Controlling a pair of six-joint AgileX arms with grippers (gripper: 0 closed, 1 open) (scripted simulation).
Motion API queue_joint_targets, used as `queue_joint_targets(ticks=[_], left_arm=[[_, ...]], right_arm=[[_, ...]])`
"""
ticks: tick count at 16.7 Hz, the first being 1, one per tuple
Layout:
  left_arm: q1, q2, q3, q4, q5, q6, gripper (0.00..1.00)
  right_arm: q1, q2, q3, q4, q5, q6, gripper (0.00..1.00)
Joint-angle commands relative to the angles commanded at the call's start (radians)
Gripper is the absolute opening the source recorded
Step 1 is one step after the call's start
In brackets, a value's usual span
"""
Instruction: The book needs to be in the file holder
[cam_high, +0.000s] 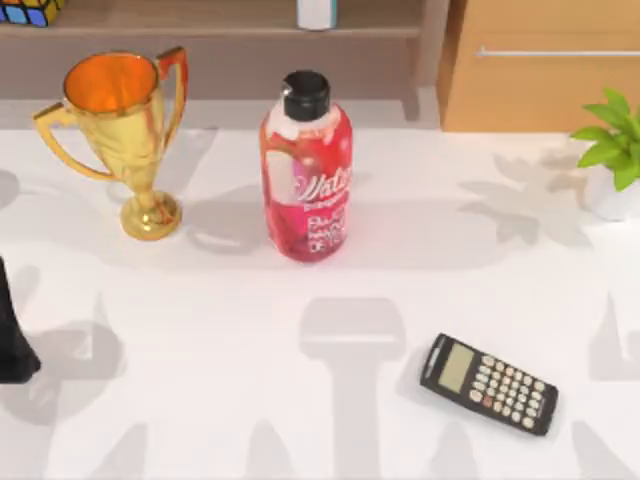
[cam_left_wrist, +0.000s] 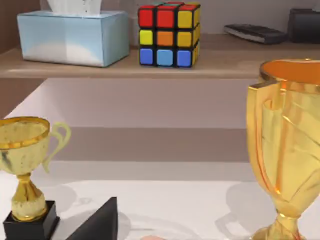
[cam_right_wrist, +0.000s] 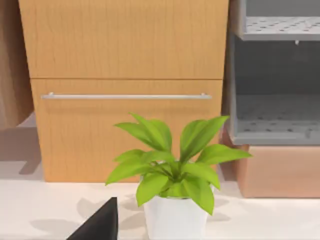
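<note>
1. From above, a white worktop (cam_high: 200, 400) runs back to a wooden shelf (cam_high: 200, 32) and a wooden cabinet (cam_high: 540, 90) with a metal handle.
2. A large gold trophy (cam_high: 125, 130) stands at the rear left, and a red bottle (cam_high: 306, 175) with a black cap stands near the middle.
3. A black calculator (cam_high: 488, 384) lies flat at the front right, well apart from the bottle. A potted plant (cam_high: 612, 150) stands at the right edge.
4. A small white rounded container stands on the shelf just behind the bottle, its top cut off. A colour cube (cam_high: 28, 10) sits at the shelf's far left.
5. A dark shape (cam_high: 12, 335) at the left edge cannot be identified.
6. The left wrist view faces the shelf, which carries a blue tissue box (cam_left_wrist: 72, 37), the colour cube and a dark flat device (cam_left_wrist: 255, 33).
7. Below, the large gold trophy looms close, and a smaller trophy (cam_left_wrist: 25, 165) stands on a black base.
8. A dark wedge of the left claw (cam_left_wrist: 100, 222) shows low in that view. I cannot tell whether it is wide or narrow.
9. The right wrist view faces the cabinet, with the plant in its white pot just in front.
10. Beside the cabinet stands a grey rack (cam_right_wrist: 275, 115) with perforated shelves.
11. A dark wedge of the right claw (cam_right_wrist: 100, 222) shows near the plant; its state cannot be told either.
</note>
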Motion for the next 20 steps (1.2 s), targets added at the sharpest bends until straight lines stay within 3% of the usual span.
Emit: queue_joint_targets(ticks=[4,9,20], left_arm=[[0.0,0.0,0.0,0.0,0.0,0.0,1.0],[0.0,0.0,0.0,0.0,0.0,0.0,1.0],[0.0,0.0,0.0,0.0,0.0,0.0,1.0]], right_arm=[[0.021,0.03,0.029,0.006,0.014,0.006,1.0],[0.167,0.286,0.266,0.056,0.117,0.048,1.0],[0.573,1.463,1.182,0.241,0.49,0.12,1.0]])
